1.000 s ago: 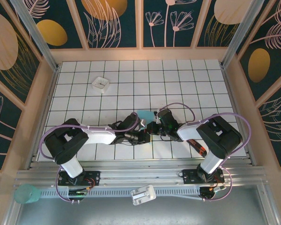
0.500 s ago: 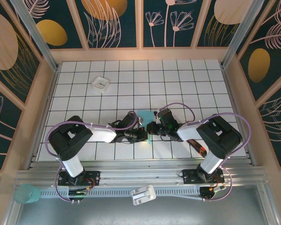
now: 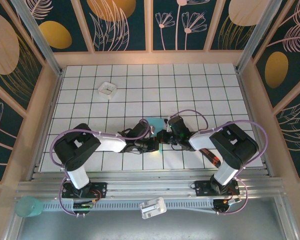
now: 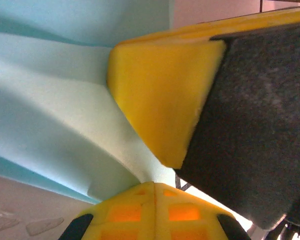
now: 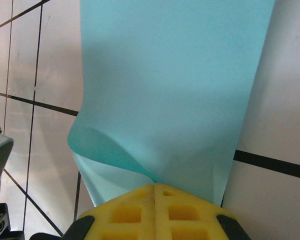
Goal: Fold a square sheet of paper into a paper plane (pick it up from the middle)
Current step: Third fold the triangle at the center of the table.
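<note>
Just below centre in the overhead shot, left gripper and right gripper tip to tip, both pinched shut on the square sheet of paper. Looks buckled between them.

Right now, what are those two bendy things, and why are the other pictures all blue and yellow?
They are two robot arms bolted to a table with white tiles. The big picture looks down from above. The other two come from small cameras on the arms' wrists, very close up. Each arm ends in a pincher: the left gripper and the right gripper meet in the middle, both shut on a blue paper. The yellow is their fingertips; the blue is the paper. A small white tray sits farther back, and a red-and-black pen lies by the right arm.
</note>
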{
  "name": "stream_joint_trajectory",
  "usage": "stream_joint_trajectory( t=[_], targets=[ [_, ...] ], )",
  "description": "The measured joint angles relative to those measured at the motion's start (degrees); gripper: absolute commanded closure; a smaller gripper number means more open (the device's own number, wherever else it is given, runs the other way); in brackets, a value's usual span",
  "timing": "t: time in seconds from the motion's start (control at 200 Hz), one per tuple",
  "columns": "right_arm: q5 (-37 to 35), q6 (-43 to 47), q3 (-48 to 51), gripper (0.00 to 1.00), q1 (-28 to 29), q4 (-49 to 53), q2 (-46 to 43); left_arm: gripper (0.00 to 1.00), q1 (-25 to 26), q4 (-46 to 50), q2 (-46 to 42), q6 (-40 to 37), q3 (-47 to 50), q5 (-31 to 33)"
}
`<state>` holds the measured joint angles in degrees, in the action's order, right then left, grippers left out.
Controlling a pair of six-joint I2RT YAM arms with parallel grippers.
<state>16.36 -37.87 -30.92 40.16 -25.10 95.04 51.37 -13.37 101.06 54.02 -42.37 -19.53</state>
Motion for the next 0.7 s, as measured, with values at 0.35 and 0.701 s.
stream_joint_trajectory(
  t=[0.35,0.701],
  targets=[
    [0.0,0.0,0.0,1.0,0.0,0.0,0.0,1.0,2.23,0.37,-0.02,0.07,-0.33,0.35],
    [-0.02,-0.02,0.0,1.0,0.0,0.0,0.0,1.0,4.35,0.85,-0.11,0.22,-0.07,-3.21]
  ],
)
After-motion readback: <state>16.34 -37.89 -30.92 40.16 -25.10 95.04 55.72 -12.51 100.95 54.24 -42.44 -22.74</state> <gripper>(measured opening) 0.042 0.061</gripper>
